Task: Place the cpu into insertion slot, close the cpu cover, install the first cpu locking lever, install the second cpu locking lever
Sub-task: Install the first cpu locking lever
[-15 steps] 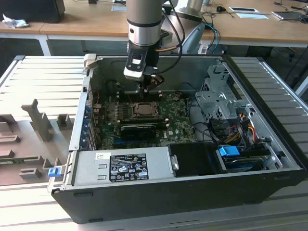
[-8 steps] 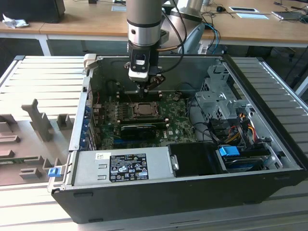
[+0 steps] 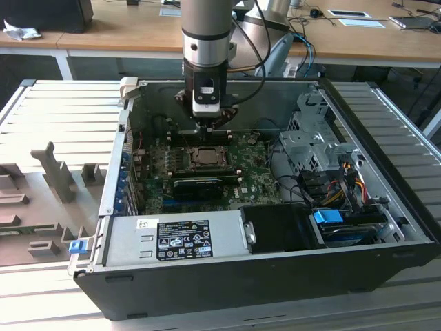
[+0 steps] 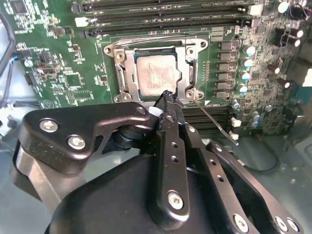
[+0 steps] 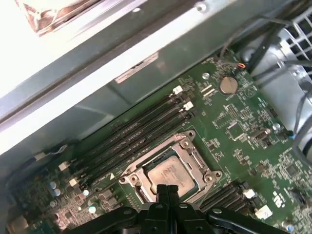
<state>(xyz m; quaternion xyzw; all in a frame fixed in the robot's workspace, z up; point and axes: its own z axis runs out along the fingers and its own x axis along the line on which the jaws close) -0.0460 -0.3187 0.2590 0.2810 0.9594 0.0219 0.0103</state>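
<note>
Gripper (image 4: 168, 96) closed tip to tip, poised at the edge of the slot (image 4: 117, 54). One cpu (image 4: 157, 73), seated flat in the slot, metal top up; square, so no long axis. One cover (image 4: 191, 73) down around it. Two levers: one (image 4: 146, 40) along the slot's rim, one (image 4: 214, 119) slanting free over the board (image 4: 63, 58).
</note>
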